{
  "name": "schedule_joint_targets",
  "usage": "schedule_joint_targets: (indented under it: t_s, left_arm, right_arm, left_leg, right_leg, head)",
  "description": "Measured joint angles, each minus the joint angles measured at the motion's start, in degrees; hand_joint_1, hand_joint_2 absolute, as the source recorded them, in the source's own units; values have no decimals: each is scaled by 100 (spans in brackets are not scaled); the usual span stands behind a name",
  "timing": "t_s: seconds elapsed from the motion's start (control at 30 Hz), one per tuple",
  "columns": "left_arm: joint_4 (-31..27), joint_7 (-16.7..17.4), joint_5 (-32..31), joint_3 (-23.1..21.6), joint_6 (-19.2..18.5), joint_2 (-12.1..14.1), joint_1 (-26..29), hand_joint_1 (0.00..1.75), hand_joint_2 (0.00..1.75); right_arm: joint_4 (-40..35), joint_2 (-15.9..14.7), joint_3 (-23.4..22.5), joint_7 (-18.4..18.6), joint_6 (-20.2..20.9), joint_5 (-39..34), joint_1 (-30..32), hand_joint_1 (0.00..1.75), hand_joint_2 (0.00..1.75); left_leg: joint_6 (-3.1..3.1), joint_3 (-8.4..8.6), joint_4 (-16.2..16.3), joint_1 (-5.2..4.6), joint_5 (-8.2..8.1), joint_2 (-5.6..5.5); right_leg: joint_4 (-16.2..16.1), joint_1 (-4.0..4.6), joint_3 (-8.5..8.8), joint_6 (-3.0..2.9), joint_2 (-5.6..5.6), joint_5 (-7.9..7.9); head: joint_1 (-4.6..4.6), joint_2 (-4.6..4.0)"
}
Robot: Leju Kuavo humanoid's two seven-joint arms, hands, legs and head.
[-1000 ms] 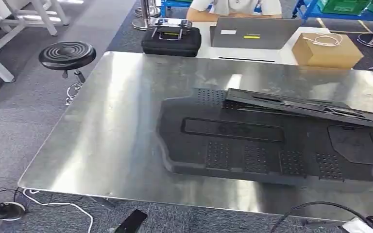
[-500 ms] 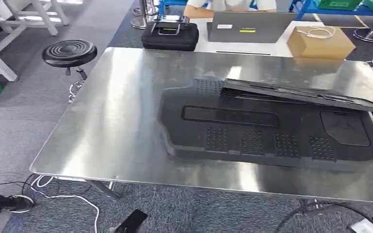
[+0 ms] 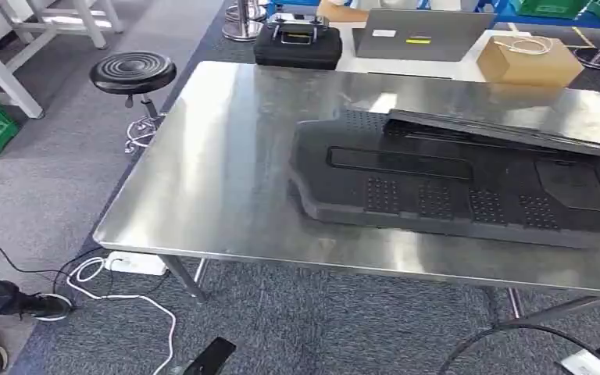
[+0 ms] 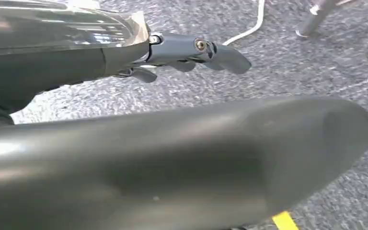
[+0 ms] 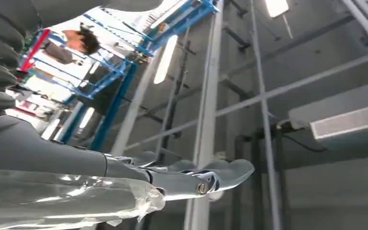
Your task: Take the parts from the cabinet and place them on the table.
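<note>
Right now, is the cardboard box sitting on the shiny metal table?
No. The cardboard box rests on a white desk behind the steel table, which carries the large black parts.

No text can be read anywhere. The grey laptop lid (image 3: pixel 414 35) carries a white sticker (image 3: pixel 383 33) and a yellow strip label (image 3: pixel 420 39), both too small and blurred to make out.
</note>
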Motion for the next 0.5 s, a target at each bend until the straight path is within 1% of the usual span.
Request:
schedule_joint_targets:
  t_s: [0.03, 0.07, 0.1, 0.13, 0.17, 0.2, 0.23, 0.27, 0.3, 0.33, 0.37, 0.4, 0.43, 0.47, 0.5]
  left_arm:
    - [0, -2, 0, 0, 0, 0, -3, 0, 0]
    - [0, -2, 2, 0, 0, 0, -3, 0, 0]
    - [0, -2, 2, 0, 0, 0, -3, 0, 0]
    - [0, -2, 2, 0, 0, 2, -3, 0, 0]
    - [0, -2, 2, 0, 0, 2, -3, 0, 0]
    - [0, -2, 0, 2, 0, 2, -3, 0, 0]
    - [0, -4, 2, 2, 0, 2, -3, 0, 0]
    - [0, -4, 2, 2, 2, 0, -5, 0, 0]
    - [0, -4, 2, 2, 0, -22, -5, 0, 0]
    - [0, -9, 0, 2, 0, -17, -7, 0, 0]
    - [0, -9, 0, 2, 0, -11, -8, 0, 0]
    - [0, -4, 0, 4, 0, -11, -12, 0, 0]
    - [0, -4, 0, 4, 0, -11, -1, 0, 0]
    - [0, -4, 0, 9, 4, 9, -3, 0, 0]
    - [0, -2, 0, 9, 4, 11, 1, 0, 0]
  right_arm:
    - [0, 0, 0, 4, 0, 7, -5, 0, 175]
    - [4, 0, 0, 11, 0, 9, -5, 0, 175]
    - [18, 0, 0, 15, 0, 13, -4, 0, 175]
    - [33, 0, 0, 22, 0, 20, -4, 0, 175]
    - [46, 0, 0, 57, 0, 37, -4, 0, 175]
    - [55, 0, 0, 77, 0, 57, -5, 0, 175]
    - [66, -2, 0, 96, 0, 63, -11, 0, 175]
    - [72, -2, 0, 107, 0, 68, -27, 0, 175]
    - [70, -7, 0, 109, 0, 70, -50, 0, 175]
    - [72, -9, 2, 109, 0, 74, -86, 0, 175]
    - [81, -9, 2, 111, 0, 85, -90, 0, 175]
    - [85, -11, 0, 118, 0, 90, -73, 0, 175]
    - [94, -11, 0, 120, 0, 90, -66, 0, 175]
    - [116, -9, 2, 136, 0, 96, -91, 0, 175]
    - [138, -9, 2, 162, 0, 109, -98, 0, 175]
  left_leg:
    - [31, -81, 1, -15, 63, 5]
    - [48, -164, 3, -35, 132, 9]
    - [63, -255, 6, -61, 200, 14]
    - [70, -346, 10, -86, 269, 17]
    - [76, -436, 14, -112, 337, 18]
    - [85, -520, 15, -136, 404, 18]
    - [87, -589, 15, -159, 465, 13]
    - [86, -639, 15, -167, 523, 8]
    - [60, -664, 22, -184, 565, 1]
    - [22, -681, 19, -177, 632, 8]
    - [-2, -711, 7, -148, 694, 11]
    - [-38, -734, -10, -122, 755, 14]
    - [-69, -743, -41, -132, 824, 10]
    - [-91, -796, 13, -127, 660, -22]
    - [-111, -868, 185, -134, 339, -28]
  right_leg:
    - [378, 3, -80, 7, 5, -352]
    - [802, 2, -157, 14, 4, -643]
    - [1208, 3, -206, 11, 4, -805]
    - [1424, 8, -168, -2, 4, -772]
    - [1397, 21, -27, -26, 7, -598]
    - [1146, 43, 217, -68, 12, -372]
    - [730, 77, 537, -136, 23, -208]
    - [208, 126, 920, -226, 47, -173]
    - [-364, 205, 1348, -333, 80, -308]
    - [-764, 208, 1542, -345, 70, -414]
    - [-771, 243, 1511, -326, 80, -401]
    - [-756, 263, 1474, -346, 85, -356]
    - [-792, 271, 1436, -374, 78, -266]
    - [-847, 203, 1383, -405, 10, -156]
    - [-849, 199, 1289, -457, 14, -79]
  head:
    - [0, 0]
    - [4, 0]
    - [0, 0]
    - [0, 0]
    - [0, 0]
    - [0, 0]
    - [0, 0]
    - [-2, 0]
    - [-13, 0]
    - [-13, 0]
    - [-15, 0]
    - [-7, 0]
    - [-9, 0]
    - [7, 0]
    - [0, 0]
